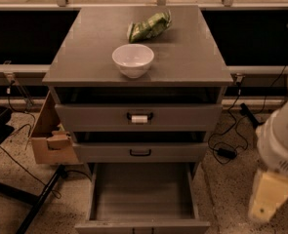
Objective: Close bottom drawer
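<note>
The grey three-drawer cabinet (138,38) stands in the middle of the camera view. Its bottom drawer (141,194) is pulled far out toward me, and its long flat grey tray is empty. The drawer's front panel (141,226) sits at the frame's lower edge, and only the top of its handle is in view. My arm (280,140) shows at the right edge as a white segment with a yellowish link (269,195) below it, right of the open drawer. My gripper itself is in view.
The top drawer (139,117) with a white tag and the middle drawer (140,152) stand slightly out. A white bowl (133,60) and a green bag (150,26) sit on top. A cardboard box (51,138) is at the left, with cables (226,150) on the floor at the right.
</note>
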{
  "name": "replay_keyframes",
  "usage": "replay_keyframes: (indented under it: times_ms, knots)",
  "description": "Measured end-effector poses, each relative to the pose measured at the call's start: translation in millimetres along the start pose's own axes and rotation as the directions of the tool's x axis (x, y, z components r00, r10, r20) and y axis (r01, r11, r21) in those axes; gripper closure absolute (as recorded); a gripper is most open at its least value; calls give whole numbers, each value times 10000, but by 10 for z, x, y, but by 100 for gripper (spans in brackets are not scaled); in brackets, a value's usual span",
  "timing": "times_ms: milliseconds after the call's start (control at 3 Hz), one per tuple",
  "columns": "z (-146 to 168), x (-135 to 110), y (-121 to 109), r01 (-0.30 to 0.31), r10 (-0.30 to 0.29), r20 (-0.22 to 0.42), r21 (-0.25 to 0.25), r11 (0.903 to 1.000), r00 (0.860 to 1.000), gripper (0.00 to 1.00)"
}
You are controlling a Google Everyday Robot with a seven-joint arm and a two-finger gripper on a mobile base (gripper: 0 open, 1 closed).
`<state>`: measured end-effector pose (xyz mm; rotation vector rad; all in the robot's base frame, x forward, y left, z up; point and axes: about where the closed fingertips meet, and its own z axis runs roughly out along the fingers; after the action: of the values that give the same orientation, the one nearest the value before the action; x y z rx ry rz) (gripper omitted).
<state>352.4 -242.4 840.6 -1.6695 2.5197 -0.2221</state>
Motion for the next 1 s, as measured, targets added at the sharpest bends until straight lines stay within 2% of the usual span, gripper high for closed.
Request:
replay_keyframes:
  times_ms: [333, 667, 1000]
  knots:
    - [585, 268, 364, -372, 350, -632, -334, 9988, 9974, 0]
    - [1074, 390, 549, -733, 596, -1136, -1207, 9900, 9917, 0]
    - [1156, 396, 567, -821, 656, -1193, -1394, 9868, 9907, 0]
